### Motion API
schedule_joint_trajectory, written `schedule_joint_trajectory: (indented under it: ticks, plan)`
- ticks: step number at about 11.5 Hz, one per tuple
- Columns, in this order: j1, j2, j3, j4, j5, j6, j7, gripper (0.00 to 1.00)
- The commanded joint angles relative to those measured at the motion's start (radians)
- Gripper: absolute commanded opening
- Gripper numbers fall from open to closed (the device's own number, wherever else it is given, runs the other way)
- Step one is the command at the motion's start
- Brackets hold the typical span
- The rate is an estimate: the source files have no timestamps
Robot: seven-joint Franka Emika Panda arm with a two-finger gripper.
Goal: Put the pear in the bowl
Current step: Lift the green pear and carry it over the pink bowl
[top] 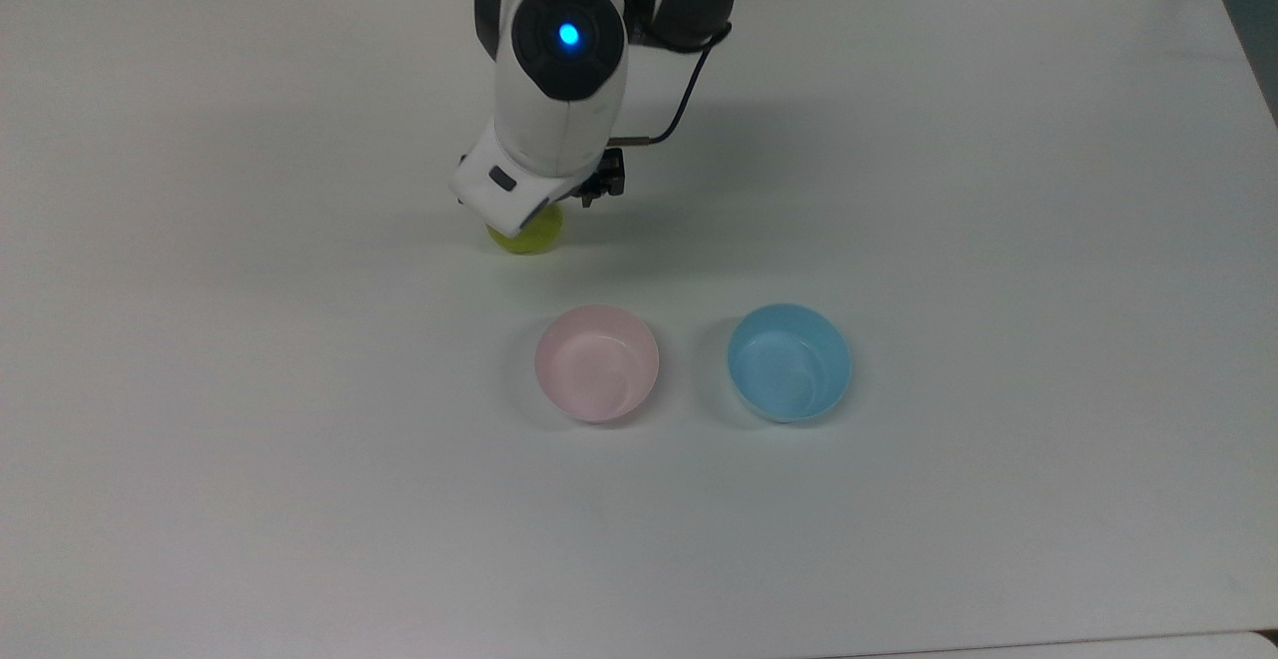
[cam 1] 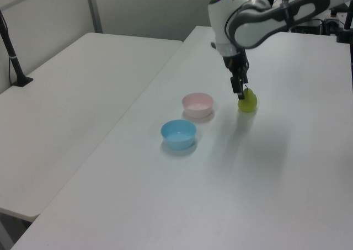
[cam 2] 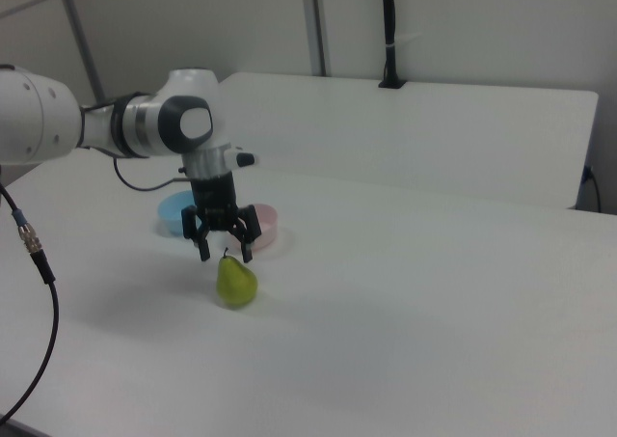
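Robot's black two-finger hand (cam 2: pixel 225 248) hangs spread wide right above the small yellow-green pear (cam 2: pixel 236 282), gripping nothing, pale pink plastic bowl (top: pixel 596 362) nearby.

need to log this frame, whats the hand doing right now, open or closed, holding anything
Hand: open, holding nothing, fingers spread just above the pear, which stands on the table.

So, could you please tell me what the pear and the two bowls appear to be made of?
The pear looks like glossy moulded plastic, though its even yellow-green colour leaves that uncertain. The pink bowl and the blue bowl look like smooth plastic: thin walls, uniform pastel colour, soft sheen inside.
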Motion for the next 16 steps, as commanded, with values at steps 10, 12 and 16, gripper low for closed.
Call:
schedule_joint_trajectory:
  ticks: [10, 12, 16]
  plan:
    - [0.010, -0.078, -0.019, -0.051, -0.058, 0.056, -0.064, 0.21]
    - [0.010, -0.076, -0.024, 0.013, 0.012, 0.065, -0.061, 0.21]
    - [0.017, -0.019, -0.024, 0.092, 0.133, 0.308, 0.075, 0.23]
